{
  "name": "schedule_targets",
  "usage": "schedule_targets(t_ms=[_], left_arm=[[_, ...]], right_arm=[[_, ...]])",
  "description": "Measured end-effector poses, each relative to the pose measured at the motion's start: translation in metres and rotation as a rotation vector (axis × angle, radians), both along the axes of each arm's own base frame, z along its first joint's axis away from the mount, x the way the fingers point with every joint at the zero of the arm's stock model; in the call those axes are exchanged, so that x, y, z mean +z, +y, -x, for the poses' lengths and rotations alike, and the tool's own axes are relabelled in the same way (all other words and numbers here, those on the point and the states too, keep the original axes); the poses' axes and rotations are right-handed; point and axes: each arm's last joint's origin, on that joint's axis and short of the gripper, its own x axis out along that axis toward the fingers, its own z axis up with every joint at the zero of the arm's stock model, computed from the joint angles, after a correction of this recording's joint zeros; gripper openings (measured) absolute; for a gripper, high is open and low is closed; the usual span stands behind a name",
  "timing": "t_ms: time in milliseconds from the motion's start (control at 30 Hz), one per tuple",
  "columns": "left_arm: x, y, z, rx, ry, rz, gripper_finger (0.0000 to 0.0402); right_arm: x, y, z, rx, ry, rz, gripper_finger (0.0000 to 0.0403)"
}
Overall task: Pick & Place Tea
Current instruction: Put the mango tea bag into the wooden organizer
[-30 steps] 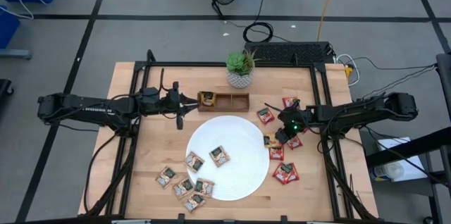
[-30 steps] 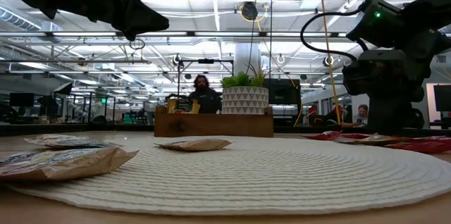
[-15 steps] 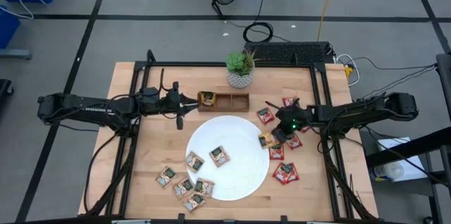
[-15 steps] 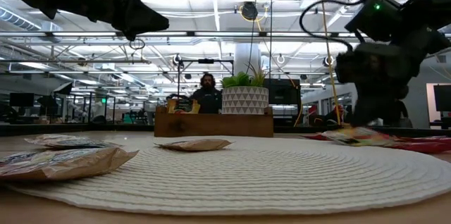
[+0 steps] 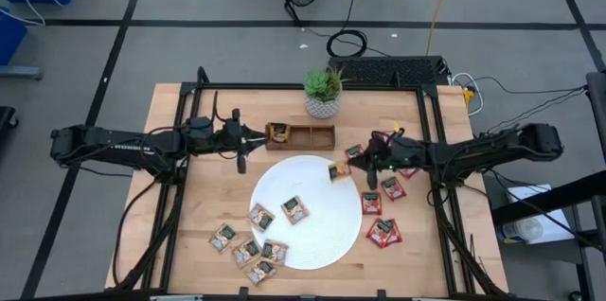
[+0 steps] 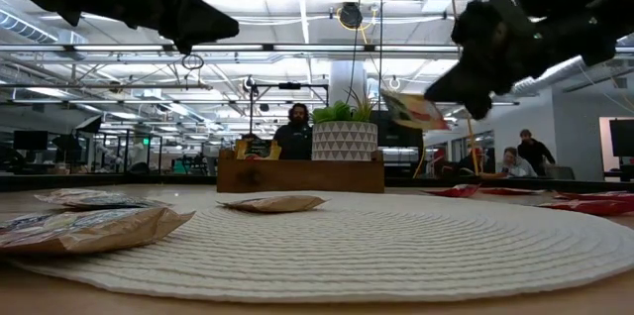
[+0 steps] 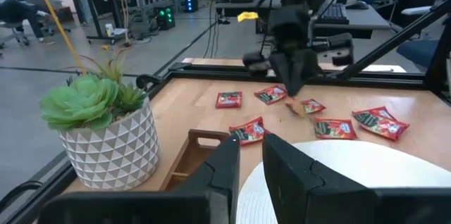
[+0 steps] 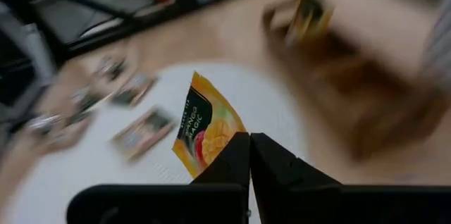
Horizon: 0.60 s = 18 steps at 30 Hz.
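— Over the white plate's (image 5: 312, 235) right edge, what is your right gripper (image 5: 352, 168) carrying?

— One tan-orange tea sachet (image 8: 204, 127), pinched by its corner between my pressed fingers, hanging clear of the table.

— And the left gripper (image 5: 254, 137)?

— It hovers just beside the wooden tray (image 5: 312, 136), fingers slightly open on nothing.

— The other tea?

— Red sachets (image 5: 383, 231) lie right of the plate; tan ones (image 5: 248, 249) near its lower-left edge, two on it.

"MAGIC" on the held sachet (image 8: 204, 129)
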Motion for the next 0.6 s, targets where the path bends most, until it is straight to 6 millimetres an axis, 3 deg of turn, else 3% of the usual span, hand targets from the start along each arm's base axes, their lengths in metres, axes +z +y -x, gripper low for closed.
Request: schedule_targets(t_ms=[167, 367, 600], left_arm=[[0.002, 0.0, 0.0, 0.002, -0.026, 0.012, 0.0067], [0.001, 0.003, -0.011, 0.037, -0.108, 0.162, 0.0073], [-0.014, 0.009, -0.047, 0.061, -0.216, 0.221, 0.0148]], right_arm=[[0.009, -0.004, -0.011, -0.09, -0.131, 0.263, 0.0], [0.011, -0.009, -0.028, -0.105, -0.302, 0.472, 0.0], [0.003, -0.027, -0.048, -0.187, -0.376, 0.544, 0.0]])
